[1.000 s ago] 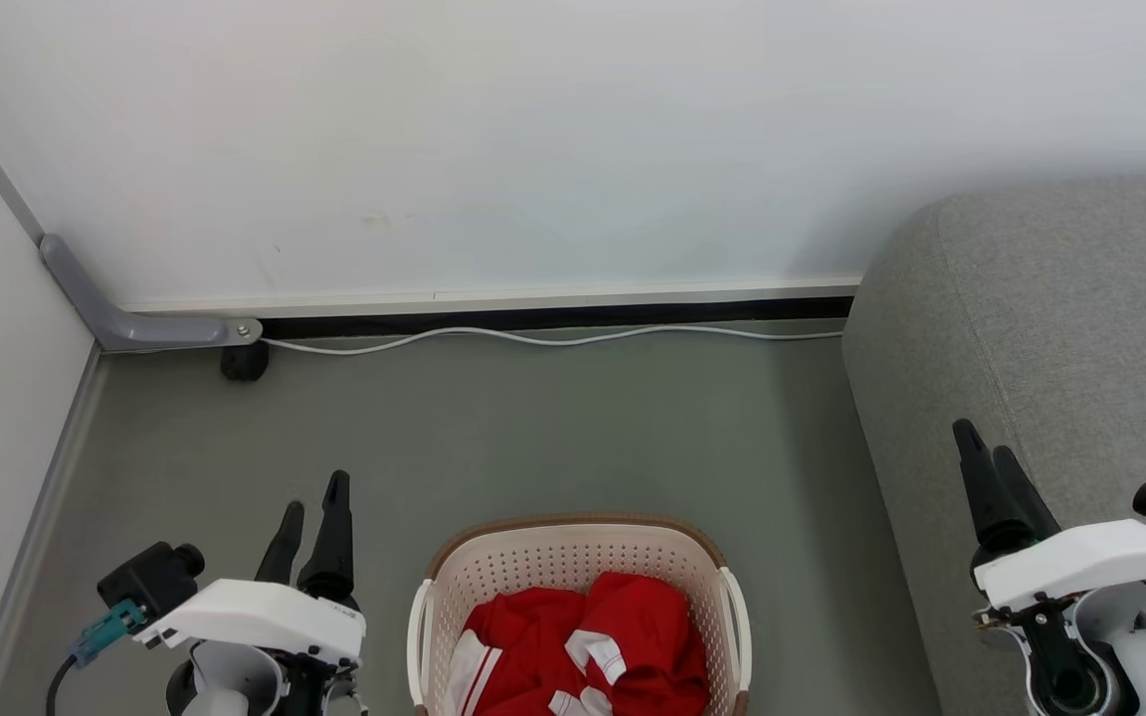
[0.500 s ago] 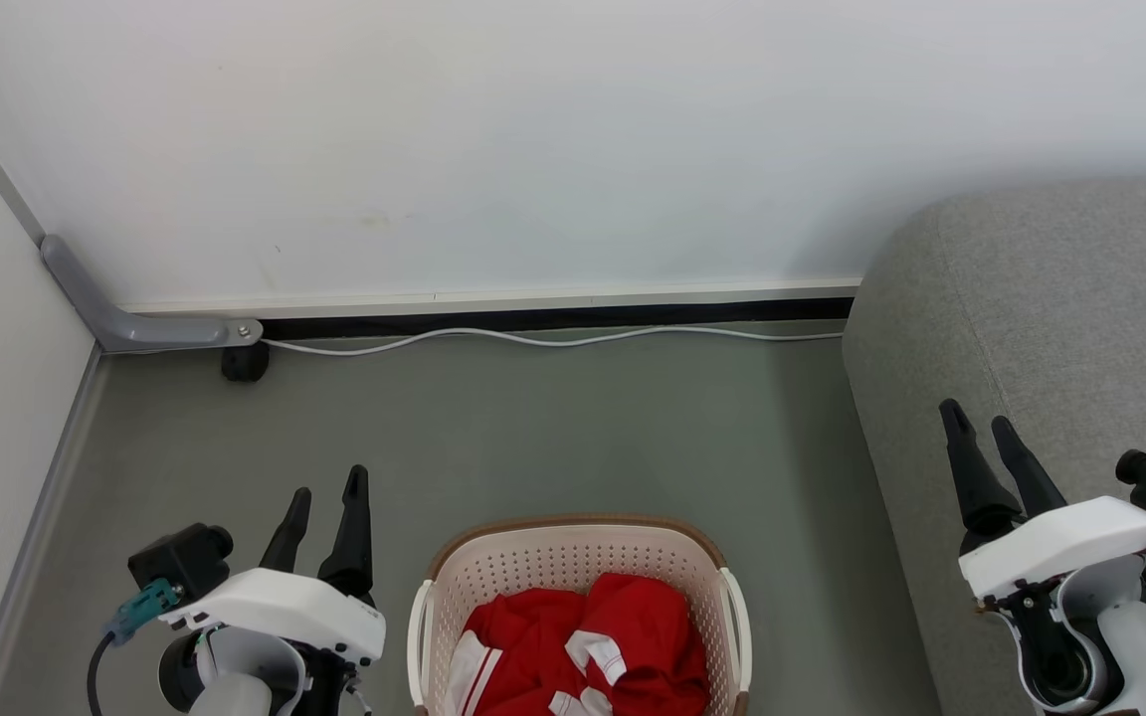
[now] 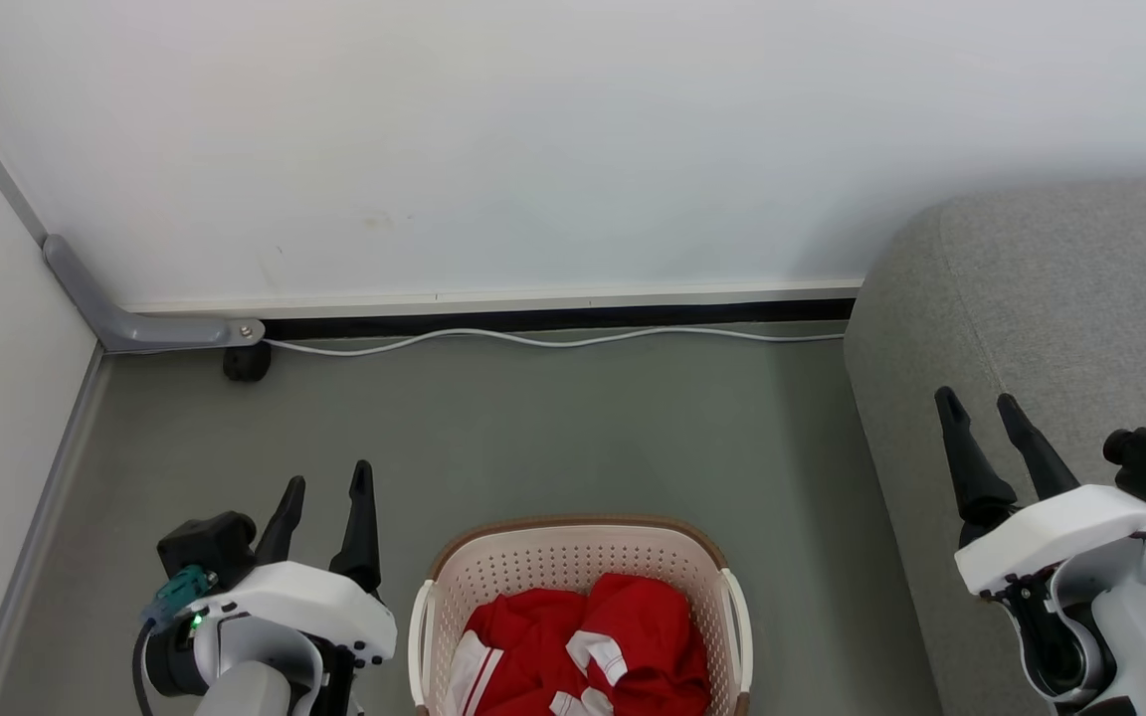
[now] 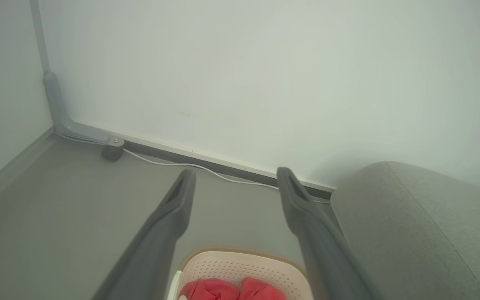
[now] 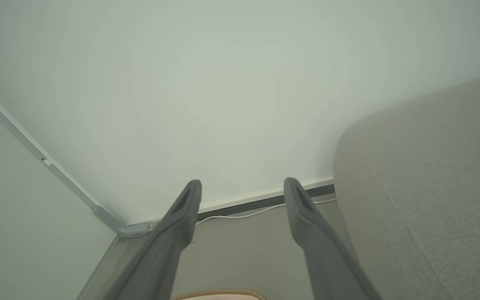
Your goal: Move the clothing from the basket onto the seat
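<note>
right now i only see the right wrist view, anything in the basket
observer: yes, red clothing lies bunched inside the basket.
operator: where's the left gripper
observer: the left gripper is open and holds nothing, to the left of the basket and apart from it.
operator: anything on the basket to grab
observer: it has white handles, one on each side.

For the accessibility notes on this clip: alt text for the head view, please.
Red clothing lies in a cream basket on the grey floor, between the open left gripper and open right gripper; a grey sofa stands at right.
</note>
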Available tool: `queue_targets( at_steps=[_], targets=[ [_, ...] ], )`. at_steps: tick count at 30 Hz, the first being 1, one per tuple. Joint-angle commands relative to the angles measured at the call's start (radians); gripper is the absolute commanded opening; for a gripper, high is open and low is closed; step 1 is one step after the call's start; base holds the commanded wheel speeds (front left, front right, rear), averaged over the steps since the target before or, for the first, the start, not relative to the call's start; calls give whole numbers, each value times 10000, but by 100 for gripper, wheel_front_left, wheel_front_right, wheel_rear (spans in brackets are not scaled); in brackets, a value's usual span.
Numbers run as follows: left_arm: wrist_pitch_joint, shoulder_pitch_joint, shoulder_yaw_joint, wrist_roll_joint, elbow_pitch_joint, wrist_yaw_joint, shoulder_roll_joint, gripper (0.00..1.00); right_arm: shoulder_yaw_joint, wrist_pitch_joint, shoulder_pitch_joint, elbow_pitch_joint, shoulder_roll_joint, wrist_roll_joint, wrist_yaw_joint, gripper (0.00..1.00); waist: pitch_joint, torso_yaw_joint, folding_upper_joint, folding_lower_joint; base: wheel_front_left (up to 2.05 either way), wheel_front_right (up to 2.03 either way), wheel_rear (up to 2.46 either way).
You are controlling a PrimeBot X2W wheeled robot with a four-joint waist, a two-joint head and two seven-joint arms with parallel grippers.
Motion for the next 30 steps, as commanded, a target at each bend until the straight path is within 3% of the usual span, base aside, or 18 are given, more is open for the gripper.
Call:
queue_targets(
  at_steps=[1,24,30],
  targets=[
    [-149,-643,176,265,-248,120,185,100,134,-186,-419,-139,-177,-240,37,100,2,2,0,0,0,0,0],
    [-826,-853,-284,2633,-299,856,251,100,100,-860,-792,90,-380,-2759,45,100,67,-30,0,0,0,0,0],
    [-893,-852,-250,2737,-354,1004,258,100,-106,-927,-825,148,-317,-2924,46,100,81,-30,0,0,0,0,0]
  ],
)
